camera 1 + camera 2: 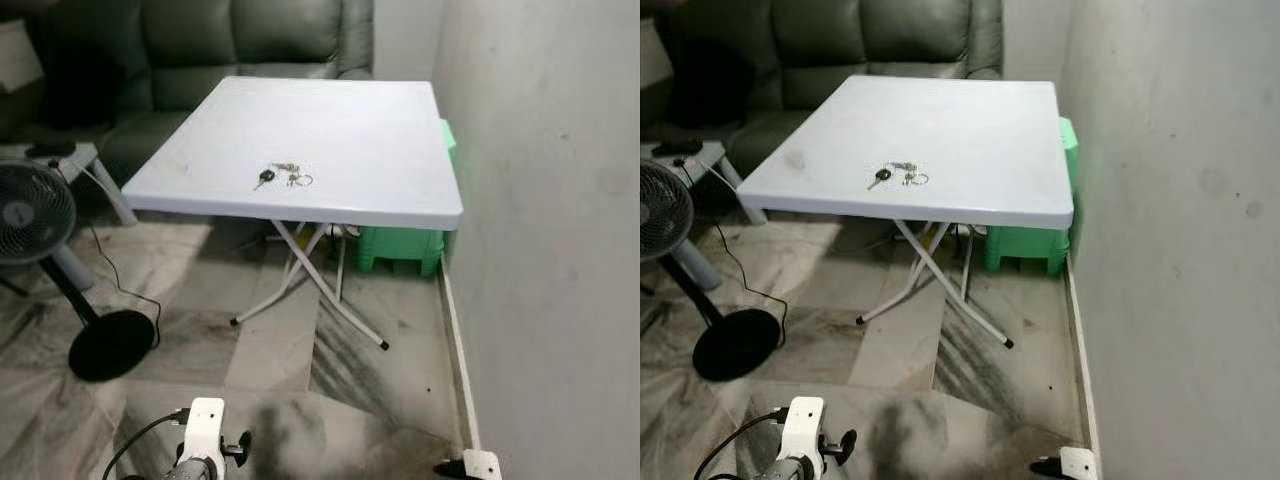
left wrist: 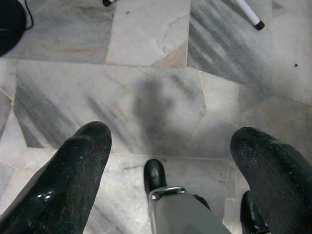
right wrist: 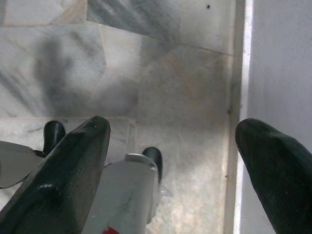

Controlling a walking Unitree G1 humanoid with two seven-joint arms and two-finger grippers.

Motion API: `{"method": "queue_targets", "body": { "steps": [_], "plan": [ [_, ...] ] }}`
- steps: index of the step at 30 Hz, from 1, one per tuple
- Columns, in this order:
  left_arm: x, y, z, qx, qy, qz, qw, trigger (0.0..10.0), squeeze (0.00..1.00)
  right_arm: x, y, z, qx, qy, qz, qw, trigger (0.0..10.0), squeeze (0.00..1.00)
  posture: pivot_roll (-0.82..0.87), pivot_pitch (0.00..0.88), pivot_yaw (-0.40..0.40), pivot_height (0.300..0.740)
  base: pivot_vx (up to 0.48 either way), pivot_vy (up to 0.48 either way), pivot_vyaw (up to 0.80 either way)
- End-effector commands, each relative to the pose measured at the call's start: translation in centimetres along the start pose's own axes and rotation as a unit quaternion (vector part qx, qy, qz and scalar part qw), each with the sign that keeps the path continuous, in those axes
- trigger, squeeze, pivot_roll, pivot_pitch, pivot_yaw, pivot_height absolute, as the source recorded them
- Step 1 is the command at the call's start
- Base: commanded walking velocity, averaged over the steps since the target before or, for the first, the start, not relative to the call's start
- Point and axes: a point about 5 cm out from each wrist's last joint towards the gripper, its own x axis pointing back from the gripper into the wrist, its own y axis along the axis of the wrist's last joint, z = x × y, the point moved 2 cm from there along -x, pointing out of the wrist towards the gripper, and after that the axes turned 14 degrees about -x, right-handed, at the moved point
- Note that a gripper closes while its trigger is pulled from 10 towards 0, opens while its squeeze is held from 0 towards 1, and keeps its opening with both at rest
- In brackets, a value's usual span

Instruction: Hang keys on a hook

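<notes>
On the white tabletop (image 1: 340, 120), near its front edge, the keys (image 1: 283, 177) lie loose in a little bunch. Both arms hang low over the marble floor (image 2: 146, 97): left gripper (image 2: 170, 161) has its fingers spread apart with nothing between them, and same deal for the right gripper (image 3: 170, 151), close beside the wall (image 1: 550, 250).

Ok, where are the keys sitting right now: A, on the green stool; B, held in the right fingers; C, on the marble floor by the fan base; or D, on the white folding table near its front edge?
D: the keys lie on the white folding table, near its front edge.
</notes>
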Motion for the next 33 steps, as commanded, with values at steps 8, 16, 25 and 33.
{"method": "queue_targets", "body": {
  "steps": [8,16,25,33],
  "plan": [
    [-0.14,0.52,0.33,0.006,-0.001,-0.005,1.0,10.0,0.0,-0.11,-0.19,0.79,-0.012,0.014,0.003,1.0,10.0,0.0,-0.07,0.0,0.009,0.74,0.0,0.06,0.0],
    [-0.15,0.61,0.5,0.008,-0.001,-0.006,1.0,10.0,0.0,-0.09,-0.25,0.81,-0.013,0.015,0.003,1.0,10.0,0.0,-0.07,0.0,0.01,0.74,0.0,0.3,0.0],
    [-0.13,0.56,0.6,0.009,0.0,-0.005,1.0,10.0,0.0,-0.09,-0.31,0.9,-0.013,0.017,0.004,1.0,10.0,0.0,-0.06,0.0,0.009,0.74,0.0,0.398,0.0],
    [-0.14,0.56,0.6,0.01,-0.001,-0.004,1.0,10.0,0.0,-0.07,-0.37,0.88,-0.015,0.018,0.004,1.0,10.0,0.0,-0.06,0.0,0.009,0.74,0.0,0.447,0.0]
  ]
}}
